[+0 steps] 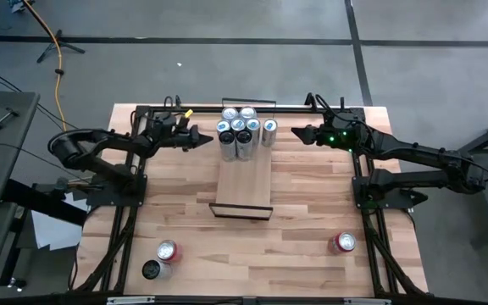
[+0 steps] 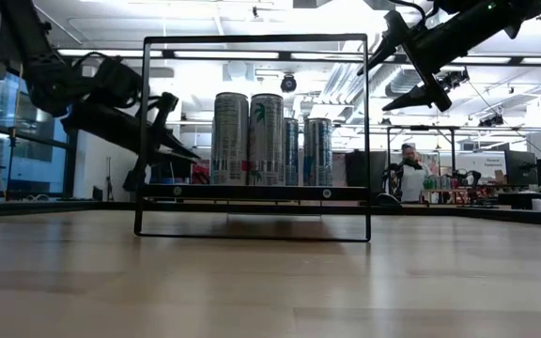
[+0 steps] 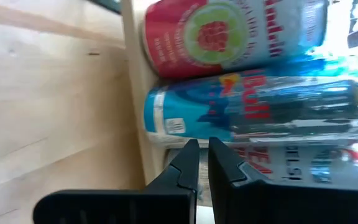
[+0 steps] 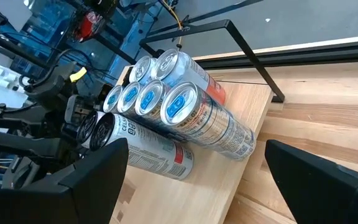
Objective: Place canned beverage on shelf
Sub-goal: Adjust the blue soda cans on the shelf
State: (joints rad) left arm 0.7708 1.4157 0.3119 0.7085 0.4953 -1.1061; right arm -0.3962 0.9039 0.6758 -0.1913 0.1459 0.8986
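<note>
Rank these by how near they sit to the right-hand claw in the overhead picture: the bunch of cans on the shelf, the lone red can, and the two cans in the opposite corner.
From the right gripper:
1. Cluster of cans on the shelf, just beside it at the table's far end.
2. Lone red can, near edge, on the right arm's side.
3. Pair of cans, near edge, on the left arm's side.

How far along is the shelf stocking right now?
Done: eight cans stand clustered at the shelf's far end. In hand: nothing; the left gripper is shut and empty, the right gripper open beside the cluster. Left: three cans on the table, two front-left, one front-right.
</note>
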